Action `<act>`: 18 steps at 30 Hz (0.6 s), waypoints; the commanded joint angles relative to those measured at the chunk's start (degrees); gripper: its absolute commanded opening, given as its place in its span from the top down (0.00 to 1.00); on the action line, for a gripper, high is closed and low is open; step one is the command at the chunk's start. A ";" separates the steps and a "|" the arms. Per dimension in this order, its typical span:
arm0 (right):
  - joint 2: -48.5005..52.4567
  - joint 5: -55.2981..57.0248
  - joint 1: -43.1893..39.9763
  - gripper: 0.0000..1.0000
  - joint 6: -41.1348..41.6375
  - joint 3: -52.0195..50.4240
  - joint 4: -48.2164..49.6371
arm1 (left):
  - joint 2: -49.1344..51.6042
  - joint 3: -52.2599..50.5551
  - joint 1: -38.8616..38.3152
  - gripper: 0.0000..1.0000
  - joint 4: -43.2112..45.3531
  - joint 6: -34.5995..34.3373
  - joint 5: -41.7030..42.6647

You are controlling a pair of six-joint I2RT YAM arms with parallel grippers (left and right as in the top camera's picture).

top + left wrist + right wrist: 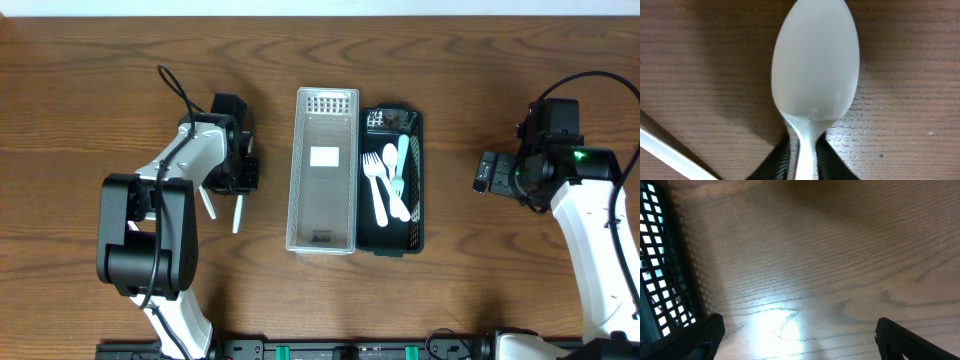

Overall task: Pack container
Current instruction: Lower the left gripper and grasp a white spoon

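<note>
Left wrist view: my left pincer (803,157) is closing on the neck of the white spoon (815,65). One dark finger stands on each side of the handle, and the spoon's bowl lies on the wooden table (910,75) with another white handle (665,150) near it. My right pincer (800,337) stands wide apart over bare wood, holding nothing, to the right of the black basket (660,255). From overhead, that basket holds white cutlery (385,190) and sits just beside the clear container (322,200), with my spoon out to the left of both.
</note>
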 commanded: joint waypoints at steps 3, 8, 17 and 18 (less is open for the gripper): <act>0.04 -0.24 -0.52 0.01 -0.63 -0.26 -0.26 | 1.36 -2.10 -0.17 0.91 -0.02 0.11 0.83; 0.04 -0.24 -0.52 0.01 -0.63 -0.26 -0.24 | 0.96 -1.07 -0.17 0.94 -1.36 0.07 0.81; 0.04 -0.20 -3.06 0.01 -0.63 -0.26 1.03 | -7.98 11.74 -1.81 0.94 -15.50 -0.59 0.81; 0.07 -0.24 -4.00 0.01 -0.61 -0.26 1.05 | -9.66 12.79 -2.47 0.94 -16.20 -0.59 0.81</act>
